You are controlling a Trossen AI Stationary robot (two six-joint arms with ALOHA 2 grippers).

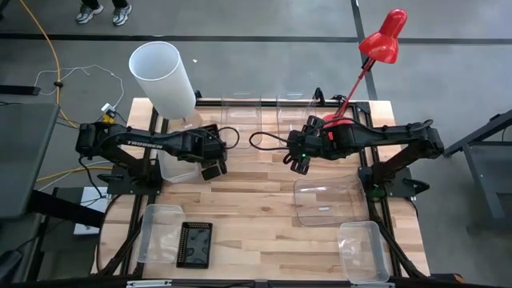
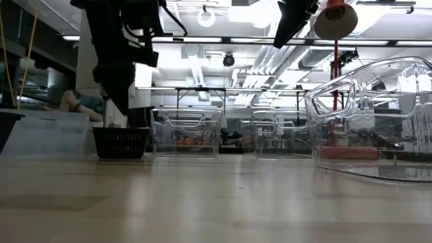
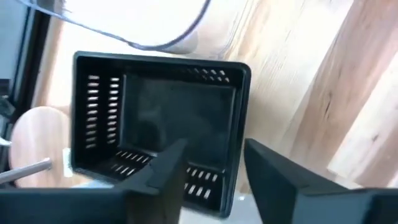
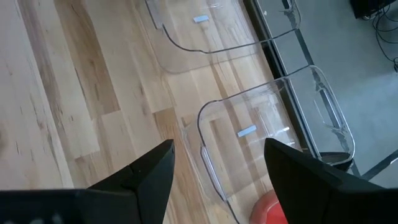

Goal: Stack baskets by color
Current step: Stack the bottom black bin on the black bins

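A small black perforated basket [image 3: 161,118] rests on its base on the wood at the far left [image 2: 121,142]. My left gripper [image 3: 214,180] hangs open just above it [image 2: 125,101]. One finger is over the basket's inside and the other is outside its wall, and neither touches it. A second black basket [image 1: 196,244] lies near the front edge. My right gripper [image 4: 217,168] stands open high over the table's middle [image 1: 300,164], holding nothing. Two clear baskets [image 4: 273,130] stand beyond it at the far edge.
A frosted basket [image 1: 178,168] lies under my left arm, and two more sit at the front left [image 1: 158,232] and front right [image 1: 364,252]. A large clear basket [image 1: 328,200] lies at the right. A white cylinder [image 1: 164,76] and a red lamp [image 1: 382,38] stand at the back.
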